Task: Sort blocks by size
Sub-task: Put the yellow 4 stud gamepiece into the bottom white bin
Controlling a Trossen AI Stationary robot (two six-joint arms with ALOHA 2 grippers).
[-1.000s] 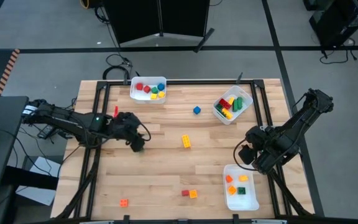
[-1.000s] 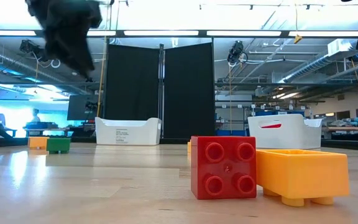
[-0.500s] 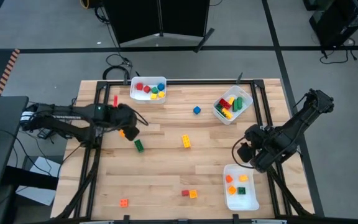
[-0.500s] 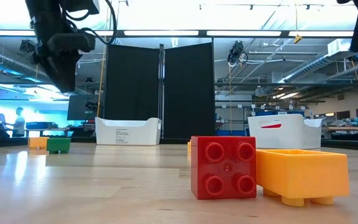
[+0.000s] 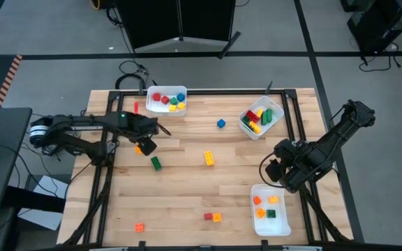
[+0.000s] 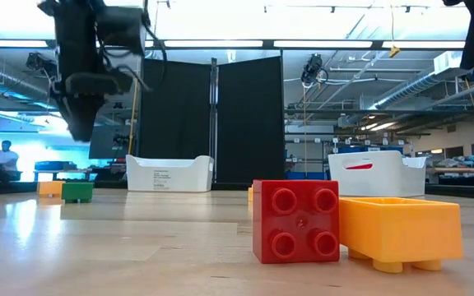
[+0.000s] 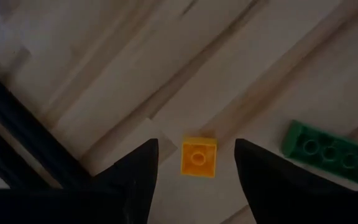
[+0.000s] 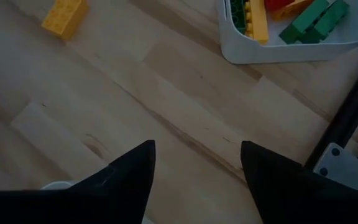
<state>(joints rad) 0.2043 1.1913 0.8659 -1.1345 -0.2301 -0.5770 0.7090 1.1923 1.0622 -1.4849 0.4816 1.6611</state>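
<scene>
My left gripper stands open above the table's left part and points steeply down. A small orange block lies flat on the wood below the gap between its fingers, untouched. A green brick lies just beside it, toward the near edge. Other blocks lie loose on the table: yellow, blue, a red and orange pair and another orange one. My right gripper hangs open over bare wood at the right.
Three white bins hold blocks: one at the far edge, one at the far right and one at the near right. A black frame rail runs close beside my left gripper. The table's middle is open wood.
My left gripper has swung toward the table's far edge, sunk a little and tipped more steeply down. It has left the place over the green brick, which now shows, and has come over the small orange block. The blocks lie as before.
</scene>
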